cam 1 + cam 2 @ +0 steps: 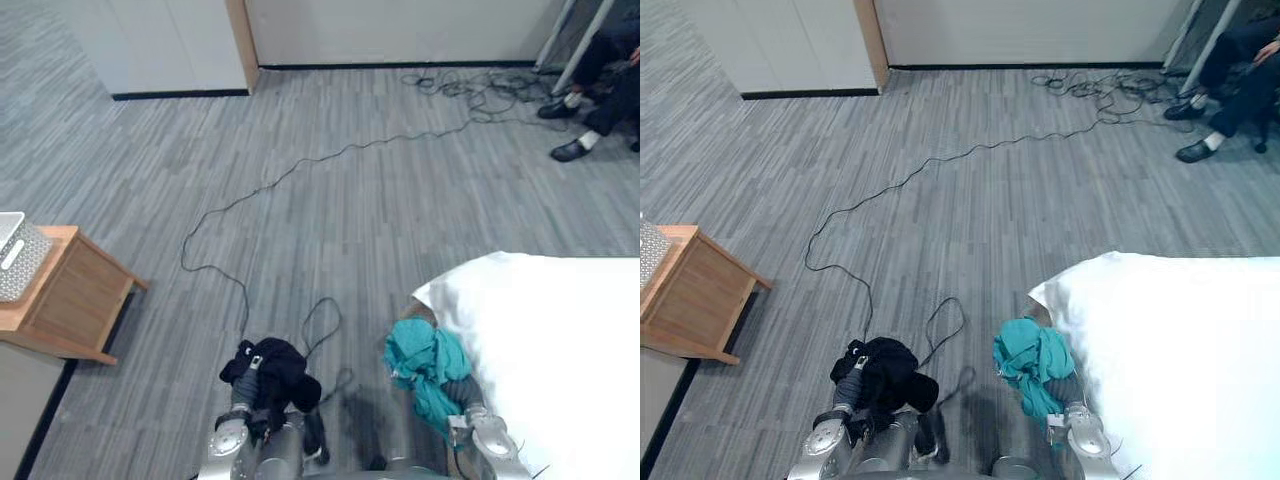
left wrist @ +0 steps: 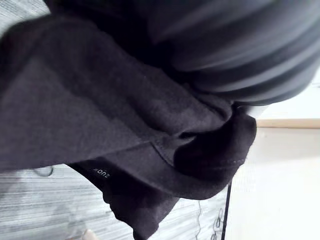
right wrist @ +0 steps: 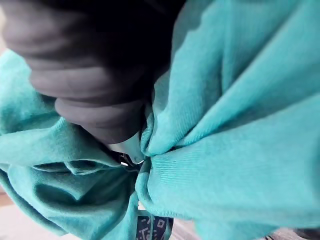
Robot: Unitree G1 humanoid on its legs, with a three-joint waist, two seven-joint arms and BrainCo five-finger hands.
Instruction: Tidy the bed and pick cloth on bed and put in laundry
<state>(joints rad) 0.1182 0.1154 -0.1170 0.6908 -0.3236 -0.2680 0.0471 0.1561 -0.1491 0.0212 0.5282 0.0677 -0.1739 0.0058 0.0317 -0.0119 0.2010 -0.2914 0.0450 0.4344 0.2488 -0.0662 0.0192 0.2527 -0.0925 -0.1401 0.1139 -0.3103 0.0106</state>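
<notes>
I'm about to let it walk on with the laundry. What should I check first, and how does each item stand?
1. Black cloth up at left hand, off floor: ok.
2. Teal cloth up at right hand: ok.
3. Hold on each cloth secure: teal ok; black cannot tell.
4. Laundry bin located: cannot tell; a white perforated container sits on the wooden table.
5. Visible bed free of clothes: ok.
6. Person far from both hands: ok.
</notes>
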